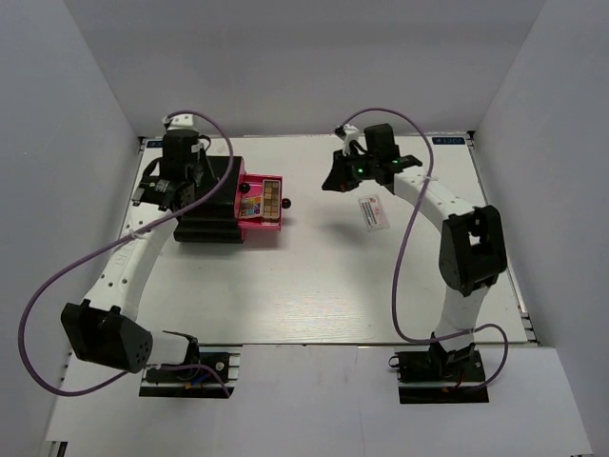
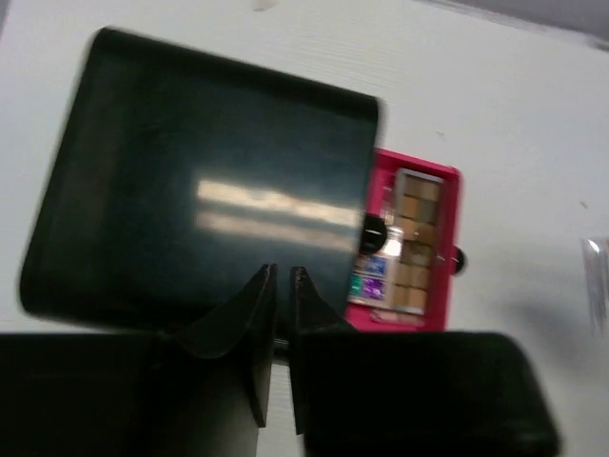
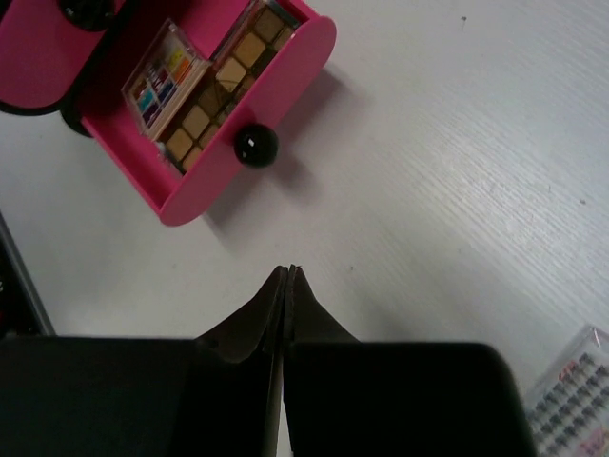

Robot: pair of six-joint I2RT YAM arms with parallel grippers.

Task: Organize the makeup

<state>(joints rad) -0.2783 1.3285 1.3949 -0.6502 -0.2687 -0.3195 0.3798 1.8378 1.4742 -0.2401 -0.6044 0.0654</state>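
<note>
Square palette (image 3: 162,81) and brown palette (image 3: 217,93) held in open pink drawer (image 3: 300,62) of black box (image 2: 190,171), far left of bench (image 1: 314,286), packet (image 1: 373,211) lying far right, left jaws nearly shut over box, empty, right jaws shut, empty

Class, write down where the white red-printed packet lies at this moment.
In the top view the white packet lies on the right half of the table, just beside the right tool and apart from the open pink drawer to its left.
</note>
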